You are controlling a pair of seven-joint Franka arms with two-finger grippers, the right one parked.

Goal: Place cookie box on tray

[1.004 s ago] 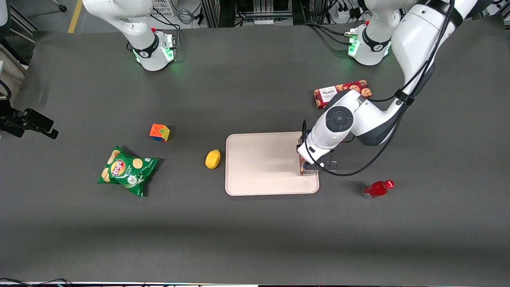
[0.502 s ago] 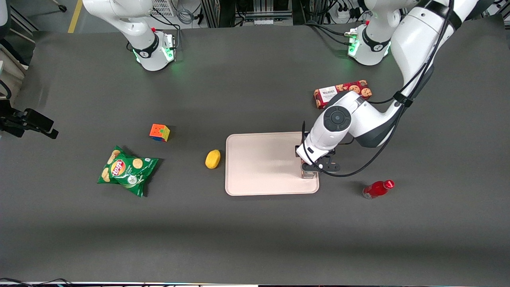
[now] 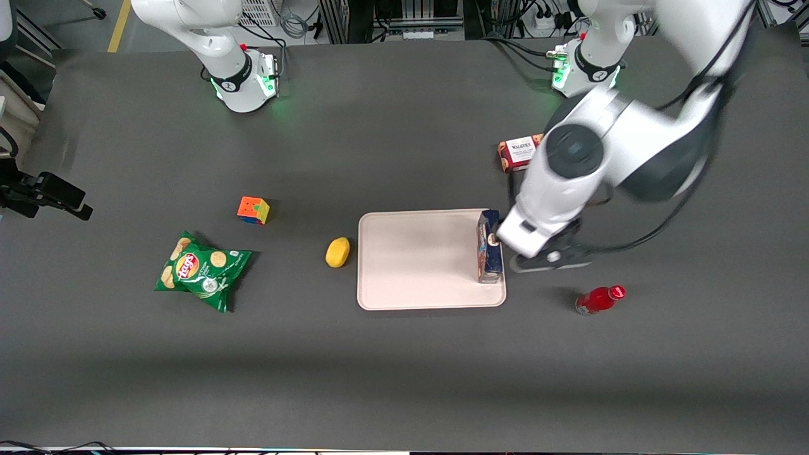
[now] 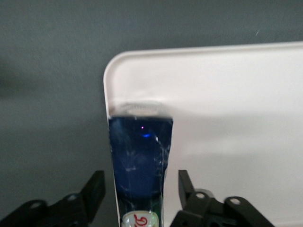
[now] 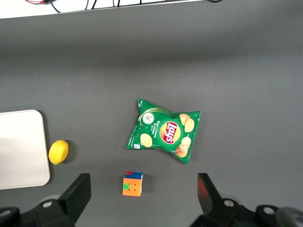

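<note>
**Cookie box set on tray edge, gripper released**

Front view. Item: cookie box point(image 3: 490, 247), dark blue, standing on its narrow side on the tray point(image 3: 417, 265), along the rim at the working arm's end. Item: gripper point(image 3: 545, 260), raised, above and just beside the box toward the working arm's end; the arm is motion-blurred and the fingers are hard to make out here. Other stock: red box point(image 3: 519, 153) partly covered by the arm, farther from the camera than the gripper; red bottle point(image 3: 599, 299) near the gripper, nearer the camera; lemon point(image 3: 337, 252), puzzle cube point(image 3: 253, 210) and chip bag point(image 3: 201, 270) well apart, toward the parked arm's end.

Left wrist view. The gripper point(image 4: 139, 191) is spread, one finger point(image 4: 94, 187) on either side of the cookie box point(image 4: 140, 156), each standing apart from it. The box rests on the tray point(image 4: 227, 94), just inside the rim. The box's near end is cut off.

Right wrist view. Only one end of the tray point(image 5: 21, 146) appears; the box is out of frame.

Status: placement looks done; only the arm's withdrawal is judged to be left. The box stands close to the rim.
</note>
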